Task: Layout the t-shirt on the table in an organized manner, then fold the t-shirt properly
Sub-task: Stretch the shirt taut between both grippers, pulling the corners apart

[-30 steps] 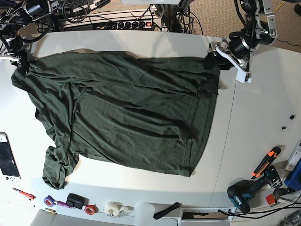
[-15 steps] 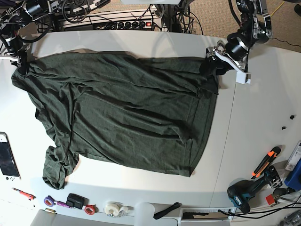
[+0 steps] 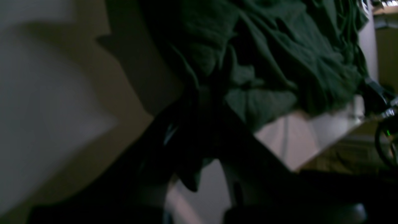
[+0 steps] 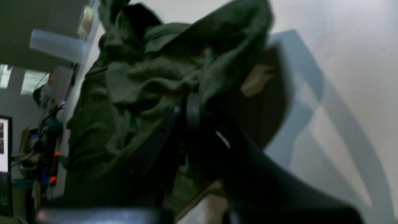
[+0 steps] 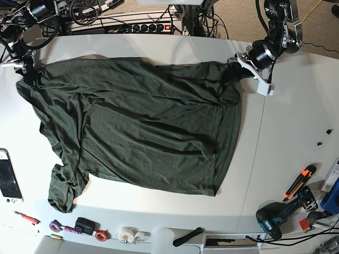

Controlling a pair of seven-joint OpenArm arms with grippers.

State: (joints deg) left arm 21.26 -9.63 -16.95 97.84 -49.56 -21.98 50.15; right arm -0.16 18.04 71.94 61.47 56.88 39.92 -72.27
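Since the earlier frames the left hand (image 5: 237, 70) has gone from standing spread beside the hem corner to pinched on it, and that corner of the t-shirt (image 5: 132, 127) has drawn up toward the far edge. Left wrist view, dark and blurred: green cloth bunched right at the fingertips of the left hand (image 3: 199, 96), jaws narrow on fabric. Right hand (image 5: 25, 74) likewise clamped on the opposite far corner, by the shoulder; right wrist view shows a fold of cloth gathered between its closed fingers at the right hand (image 4: 191, 109). T-shirt lies spread on the white surface (image 5: 286, 159), wrinkled, one sleeve crumpled at the near edge, well apart from either hand. Key relation: the shirt's long axis runs from one hand straight to the other along the far edge, body of the garment hanging toward the near side from both. Each hand is at its own corner, so neither is nearer; the slack lies between them. Judgement: layout step in hand, folding not begun. Next move likely calls for the hands pulling apart along that axis to tension the top edge. Risk: cloth slipping from the left pinch, which looks shallow.
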